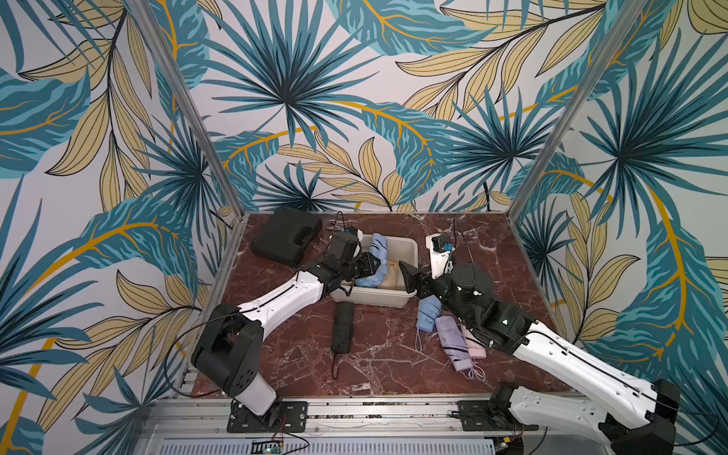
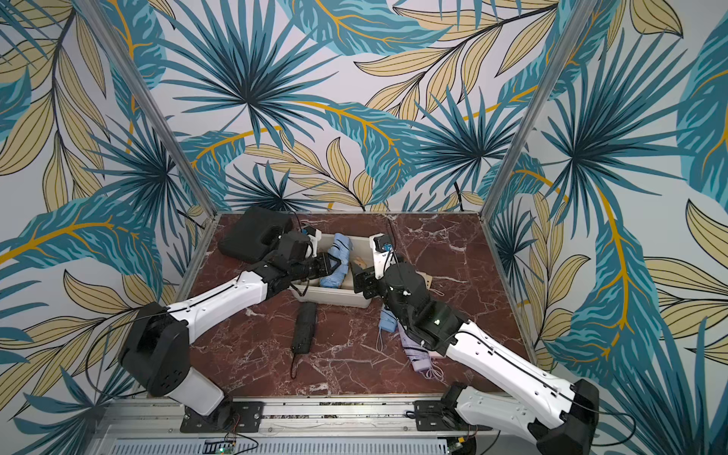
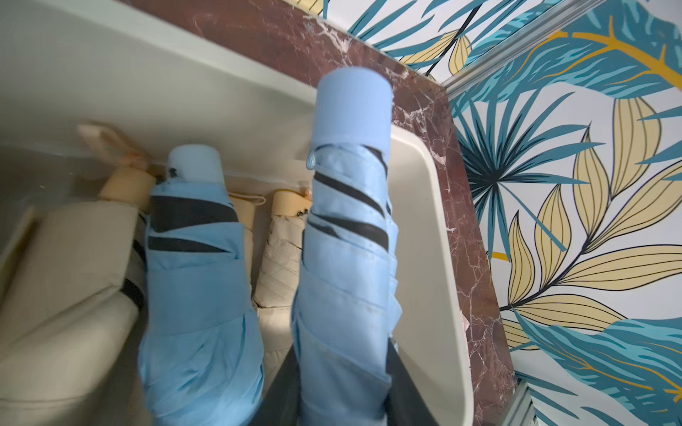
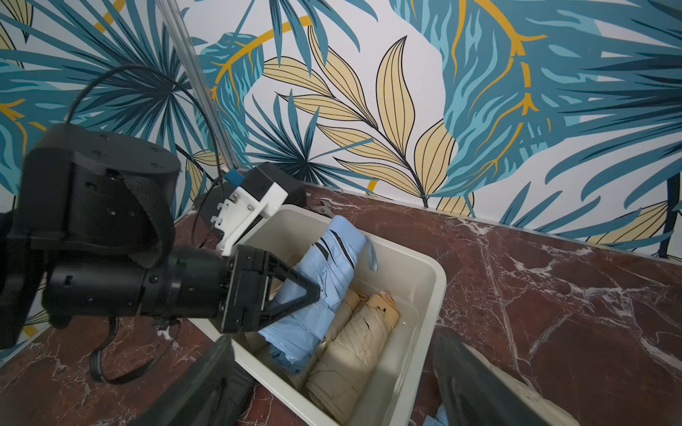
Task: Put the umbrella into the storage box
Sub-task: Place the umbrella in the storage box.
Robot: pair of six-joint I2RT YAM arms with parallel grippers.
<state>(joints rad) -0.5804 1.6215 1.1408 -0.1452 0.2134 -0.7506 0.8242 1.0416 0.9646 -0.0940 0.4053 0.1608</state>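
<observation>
Left pincer (image 3: 343, 350), half hidden, clamps the blue umbrella (image 3: 347, 258) over the storage box (image 3: 435, 258); right pincer (image 4: 334, 339) gapes.

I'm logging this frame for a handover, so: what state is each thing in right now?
storage box: open-topped, holding folded beige umbrellas.
held blue umbrella: folded, gripped, slanting over the box.
left tool: shut on that umbrella.
right tool: open, empty.
black umbrella: folded, lying on the table.
lilac umbrella: folded, on the table.
black case: closed.

Robot test cell: aluminium frame (image 1: 188, 106), leaf-print walls (image 1: 354, 59), marble-look tabletop (image 1: 394, 354).
</observation>
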